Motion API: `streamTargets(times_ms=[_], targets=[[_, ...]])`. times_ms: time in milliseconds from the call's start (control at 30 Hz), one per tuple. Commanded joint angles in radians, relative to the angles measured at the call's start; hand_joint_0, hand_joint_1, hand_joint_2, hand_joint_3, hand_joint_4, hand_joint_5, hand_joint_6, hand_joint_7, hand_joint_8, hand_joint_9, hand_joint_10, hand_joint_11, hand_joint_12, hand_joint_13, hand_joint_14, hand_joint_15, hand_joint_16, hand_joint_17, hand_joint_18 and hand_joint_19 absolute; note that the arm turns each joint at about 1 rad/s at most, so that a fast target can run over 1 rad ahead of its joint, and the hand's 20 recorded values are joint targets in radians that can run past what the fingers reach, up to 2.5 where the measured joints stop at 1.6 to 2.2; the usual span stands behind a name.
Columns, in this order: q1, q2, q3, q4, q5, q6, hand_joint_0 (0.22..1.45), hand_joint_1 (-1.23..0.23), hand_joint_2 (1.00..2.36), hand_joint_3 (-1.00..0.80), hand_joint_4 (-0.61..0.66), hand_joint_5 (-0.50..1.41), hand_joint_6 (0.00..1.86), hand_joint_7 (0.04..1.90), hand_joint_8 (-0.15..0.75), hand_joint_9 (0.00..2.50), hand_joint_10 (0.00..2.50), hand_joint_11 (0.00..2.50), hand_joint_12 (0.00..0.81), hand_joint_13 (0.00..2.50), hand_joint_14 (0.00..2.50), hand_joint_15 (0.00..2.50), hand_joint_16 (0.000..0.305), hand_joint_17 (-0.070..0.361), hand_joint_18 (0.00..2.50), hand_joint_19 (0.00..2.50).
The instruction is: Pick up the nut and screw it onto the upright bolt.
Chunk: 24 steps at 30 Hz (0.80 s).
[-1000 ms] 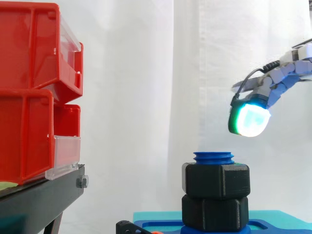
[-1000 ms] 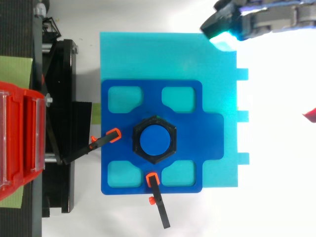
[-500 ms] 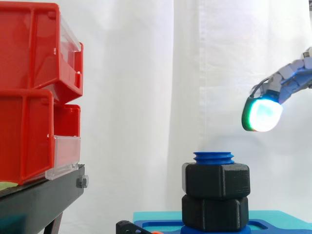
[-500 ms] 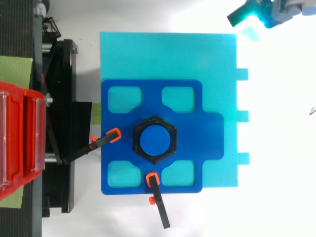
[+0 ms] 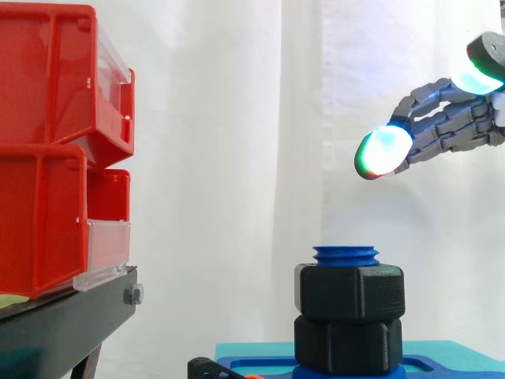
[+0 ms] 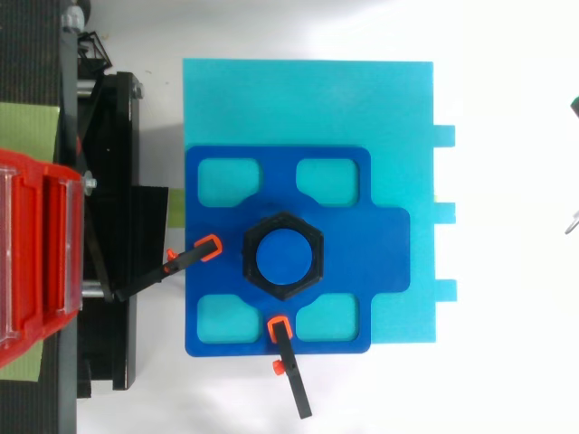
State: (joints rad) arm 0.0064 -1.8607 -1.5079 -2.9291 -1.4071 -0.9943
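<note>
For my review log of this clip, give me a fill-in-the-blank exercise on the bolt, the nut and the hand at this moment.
1. The nut sits around a bolt whose colour is ___.
2. Seen from above, the nut has ___ sides.
3. The hand, up and to the right of the bolt in the side view, holds ___.
4. The stacked bins are coloured ___.
Missing words: blue; six; nothing; red.
</note>
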Motion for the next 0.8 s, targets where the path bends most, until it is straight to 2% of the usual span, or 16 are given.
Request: streamTargets(times_ms=[0, 167, 433, 500, 633, 667, 767], targets=[[0.007, 0.000, 0.000, -0.012, 0.017, 0.246, 0.49, -0.27, 1.00, -0.50, 0.08, -0.23, 0.50, 0.63, 0.182, 0.19, 0.00, 0.00, 0.336, 0.12, 0.00, 0.00, 0.041, 0.093, 0.00, 0.00], [0.011, 0.000, 0.000, -0.013, 0.019, 0.244, 0.48, -0.25, 1.00, -0.50, 0.09, -0.23, 0.50, 0.64, 0.188, 0.16, 0.00, 0.00, 0.344, 0.10, 0.00, 0.00, 0.043, 0.096, 0.00, 0.00], [0.006, 0.001, 0.000, -0.013, 0.019, 0.241, 0.48, -0.24, 1.00, -0.50, 0.08, -0.24, 0.50, 0.72, 0.189, 0.10, 0.00, 0.00, 0.351, 0.06, 0.00, 0.00, 0.044, 0.099, 0.00, 0.00], [0.006, 0.000, 0.000, -0.013, 0.019, 0.241, 0.48, -0.23, 1.00, -0.50, 0.08, -0.24, 0.50, 0.68, 0.188, 0.10, 0.00, 0.00, 0.353, 0.05, 0.00, 0.00, 0.044, 0.100, 0.00, 0.00], [0.006, 0.000, 0.000, -0.013, 0.019, 0.241, 0.48, -0.23, 1.00, -0.50, 0.08, -0.25, 0.50, 0.73, 0.186, 0.04, 0.00, 0.00, 0.354, 0.02, 0.00, 0.00, 0.045, 0.100, 0.00, 0.00], [0.006, 0.000, 0.000, -0.013, 0.019, 0.241, 0.48, -0.23, 1.00, -0.50, 0.09, -0.24, 0.50, 0.68, 0.187, 0.05, 0.00, 0.00, 0.355, 0.03, 0.00, 0.00, 0.045, 0.101, 0.00, 0.00], [0.006, 0.000, 0.000, -0.013, 0.019, 0.241, 0.48, -0.23, 1.00, -0.50, 0.08, -0.25, 0.50, 0.75, 0.183, 0.04, 0.00, 0.00, 0.353, 0.03, 0.00, 0.00, 0.044, 0.100, 0.00, 0.00]])
